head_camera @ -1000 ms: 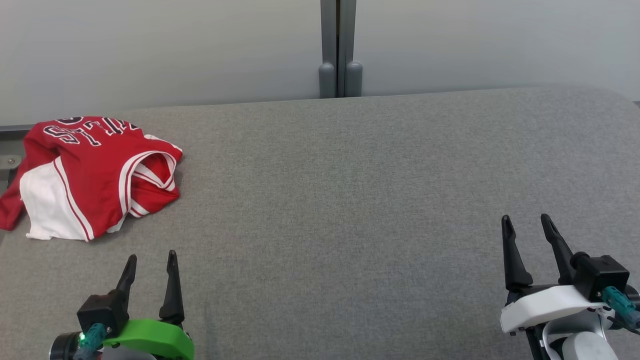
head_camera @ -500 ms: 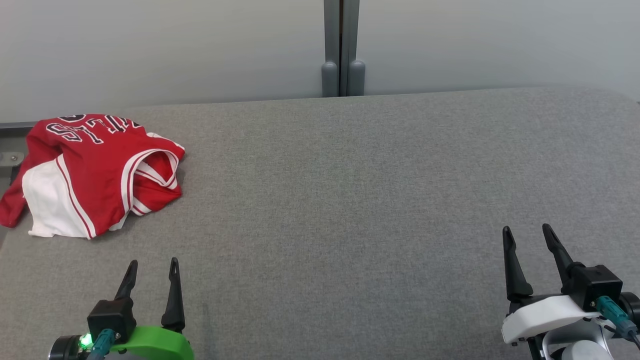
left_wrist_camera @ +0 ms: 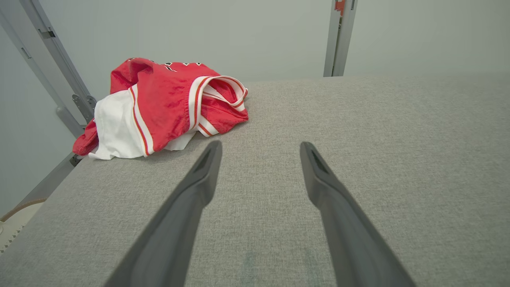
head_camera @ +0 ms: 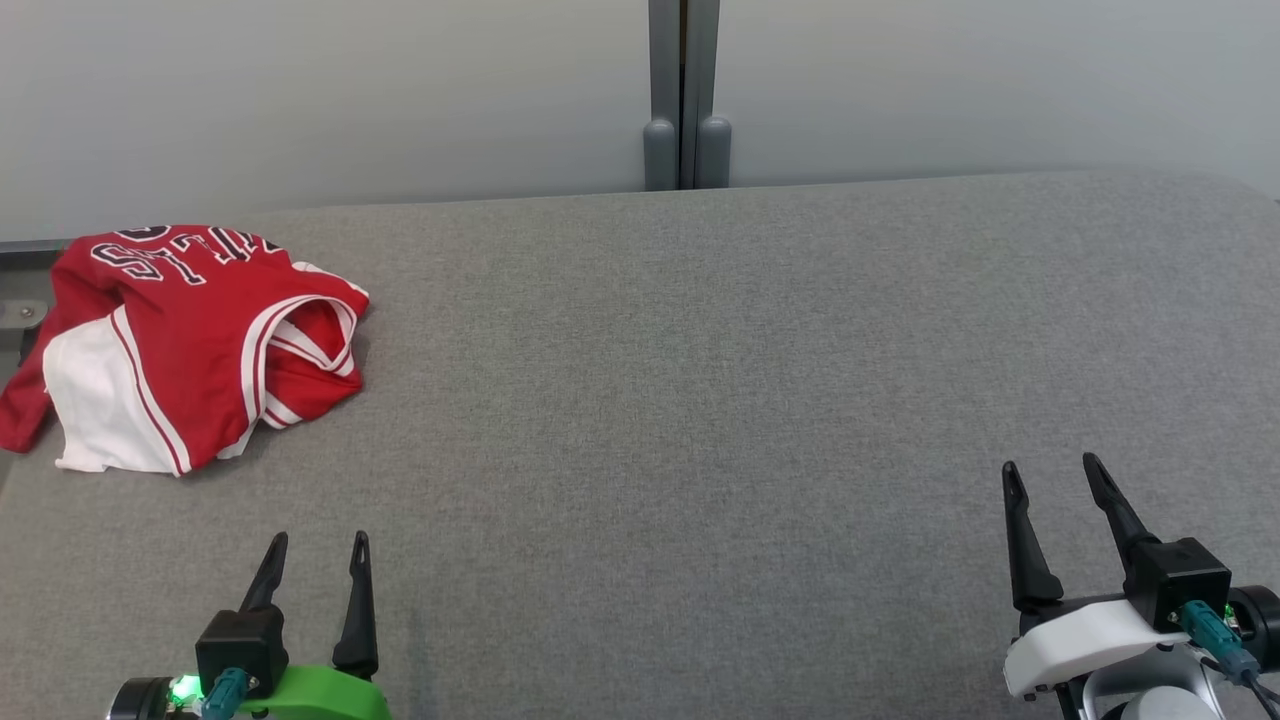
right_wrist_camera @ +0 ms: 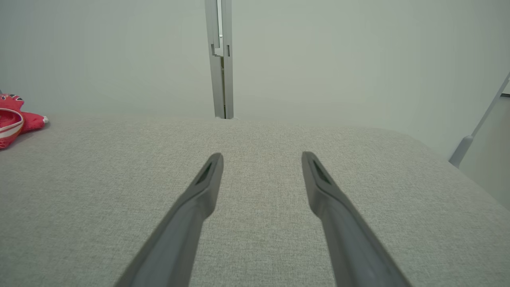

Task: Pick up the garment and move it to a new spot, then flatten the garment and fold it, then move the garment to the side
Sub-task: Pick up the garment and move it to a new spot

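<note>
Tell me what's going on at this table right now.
A two-armed robot is set to fold a red and white garment, which lies crumpled at the far left of the grey padded table. Nothing is holding it. The left claw hovers open at the near side, short of the garment. The right claw hangs open far off on the right. Picking up, flattening and folding are not yet done.

A wide grey fabric-covered tabletop (head_camera: 700,400) with rounded corners runs up to a plain pale wall (head_camera: 300,100), split by a grey vertical metal post (head_camera: 685,90).
</note>
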Controlling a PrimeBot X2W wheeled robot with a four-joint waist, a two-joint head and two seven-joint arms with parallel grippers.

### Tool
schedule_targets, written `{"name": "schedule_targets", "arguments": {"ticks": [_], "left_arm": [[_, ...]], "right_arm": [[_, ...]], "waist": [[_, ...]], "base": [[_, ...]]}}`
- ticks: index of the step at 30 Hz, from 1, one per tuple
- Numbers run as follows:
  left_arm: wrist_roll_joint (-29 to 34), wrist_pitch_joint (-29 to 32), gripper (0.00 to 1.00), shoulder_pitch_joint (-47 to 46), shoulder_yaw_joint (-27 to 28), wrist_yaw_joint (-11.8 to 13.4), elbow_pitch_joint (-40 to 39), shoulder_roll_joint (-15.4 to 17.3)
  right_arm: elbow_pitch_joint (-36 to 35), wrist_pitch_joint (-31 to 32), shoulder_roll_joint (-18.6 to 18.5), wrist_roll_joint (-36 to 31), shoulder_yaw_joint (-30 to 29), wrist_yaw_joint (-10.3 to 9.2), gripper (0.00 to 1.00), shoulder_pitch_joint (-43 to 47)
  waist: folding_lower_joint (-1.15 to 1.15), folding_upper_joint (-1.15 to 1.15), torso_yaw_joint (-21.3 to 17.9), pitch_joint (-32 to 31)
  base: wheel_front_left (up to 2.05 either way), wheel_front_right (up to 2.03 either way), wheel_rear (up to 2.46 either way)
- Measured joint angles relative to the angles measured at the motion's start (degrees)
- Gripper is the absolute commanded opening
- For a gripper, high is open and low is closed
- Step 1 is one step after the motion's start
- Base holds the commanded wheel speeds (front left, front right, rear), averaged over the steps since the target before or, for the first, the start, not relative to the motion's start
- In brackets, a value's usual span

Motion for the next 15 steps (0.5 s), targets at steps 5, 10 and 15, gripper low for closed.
{"name": "schedule_targets", "arguments": {"ticks": [5, 10, 15], "left_arm": [[0.1, 0.0, 1.0, 0.0, 0.1, -0.2, 0.3, -0.3], [0.2, 0.0, 1.0, -0.1, 0.0, -0.4, 0.5, -0.5], [0.3, -0.1, 1.0, -0.4, -0.3, -0.5, 0.8, -0.8]], "right_arm": [[0.0, 0.0, 0.0, 0.0, 0.0, 0.0, 1.0, 0.0], [-0.4, 0.0, 0.1, 0.1, 0.1, 0.0, 1.0, 0.1], [-0.4, 0.0, 0.1, 0.2, 0.0, 0.0, 1.0, 1.0]], "waist": [[0.0, 0.0, 0.3, 0.1], [0.0, 0.0, 1.8, 0.0], [0.0, 0.0, 5.0, -0.2]], "base": [[0.0, 0.0, 0.0], [0.0, 0.0, 0.0], [0.0, 0.0, 0.0]]}}
